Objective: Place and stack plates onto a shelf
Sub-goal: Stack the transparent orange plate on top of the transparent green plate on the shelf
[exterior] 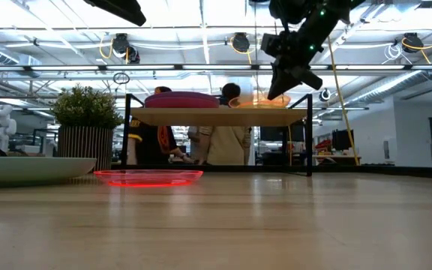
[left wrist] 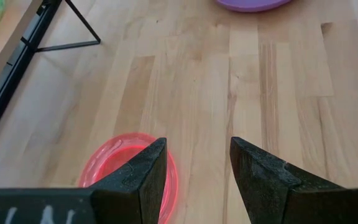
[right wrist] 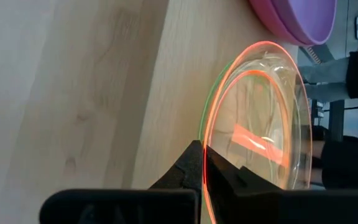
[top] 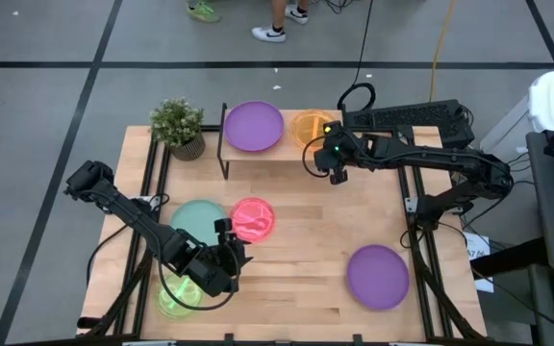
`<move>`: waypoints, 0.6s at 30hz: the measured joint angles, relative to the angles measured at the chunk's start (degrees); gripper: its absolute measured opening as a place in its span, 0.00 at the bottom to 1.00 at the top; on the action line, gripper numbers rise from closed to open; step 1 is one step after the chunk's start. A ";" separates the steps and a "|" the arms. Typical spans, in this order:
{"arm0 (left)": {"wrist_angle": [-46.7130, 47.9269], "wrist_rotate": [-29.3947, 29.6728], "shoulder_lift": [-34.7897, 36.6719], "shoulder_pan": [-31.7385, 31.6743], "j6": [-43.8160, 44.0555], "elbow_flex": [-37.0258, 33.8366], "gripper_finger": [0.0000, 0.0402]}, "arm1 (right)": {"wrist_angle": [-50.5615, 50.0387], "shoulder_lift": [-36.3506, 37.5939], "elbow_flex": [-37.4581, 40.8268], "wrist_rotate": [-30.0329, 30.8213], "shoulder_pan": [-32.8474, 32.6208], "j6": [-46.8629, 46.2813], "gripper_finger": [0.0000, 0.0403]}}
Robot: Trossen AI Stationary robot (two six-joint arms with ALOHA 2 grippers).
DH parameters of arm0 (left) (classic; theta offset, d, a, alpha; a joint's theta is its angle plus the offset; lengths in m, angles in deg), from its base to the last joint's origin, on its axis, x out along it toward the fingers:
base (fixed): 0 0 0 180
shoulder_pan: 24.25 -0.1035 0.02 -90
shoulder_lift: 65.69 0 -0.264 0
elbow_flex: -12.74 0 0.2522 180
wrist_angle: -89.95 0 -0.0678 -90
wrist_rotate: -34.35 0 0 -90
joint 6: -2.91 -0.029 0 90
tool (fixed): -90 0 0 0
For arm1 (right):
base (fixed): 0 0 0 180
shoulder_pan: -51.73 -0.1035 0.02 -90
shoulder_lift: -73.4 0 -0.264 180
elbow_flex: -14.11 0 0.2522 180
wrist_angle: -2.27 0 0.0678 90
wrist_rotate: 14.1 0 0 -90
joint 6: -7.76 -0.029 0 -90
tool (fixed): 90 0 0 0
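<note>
The shelf (top: 267, 154) stands at the table's far middle. A purple plate (top: 253, 126) lies on its left half, on top of a magenta one (exterior: 178, 100). On its right half an orange plate (top: 308, 128) lies over a lime-green plate (right wrist: 202, 118), and my right gripper (right wrist: 202, 149) is shut on the orange one. My left gripper (top: 234, 252) hangs open above the table, just near of a pink plate (top: 253, 219) lying flat on the wood. A teal plate (top: 198, 223), a lime-green plate (top: 179, 293) and another purple plate (top: 377, 276) also lie on the table. My right gripper pinches the orange plate's rim (right wrist: 207, 163) between its two fingers, at the edge on the shelf's near right side. The fingers slant down from the table's right side. The plate lies about level at the shelf top (exterior: 259, 101); whether it rests there, I cannot tell.
A potted plant (top: 179, 125) stands left of the shelf. The shelf's black legs (left wrist: 67, 31) reach down to the table. People stand beyond the far edge (exterior: 223, 139). Bare wood lies between the pink plate and the near purple plate.
</note>
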 joint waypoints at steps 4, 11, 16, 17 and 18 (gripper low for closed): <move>-0.03 -0.02 0.00 -0.01 0.00 0.01 0.45 | 2.24 0.00 0.79 0.03 0.01 0.02 0.00; -0.03 -0.02 0.00 -0.01 0.04 0.01 0.45 | 4.02 0.00 0.87 0.05 0.01 0.00 0.01; -0.02 -0.02 0.00 -0.01 0.09 0.00 0.45 | 4.85 0.00 0.87 0.40 0.01 0.00 0.07; -0.02 -0.04 0.00 -0.01 0.09 0.00 0.45 | 5.17 0.01 0.87 0.44 0.01 0.02 0.09; -0.02 -0.05 0.00 -0.01 0.10 0.01 0.45 | 5.49 0.02 0.87 0.49 0.01 0.02 0.11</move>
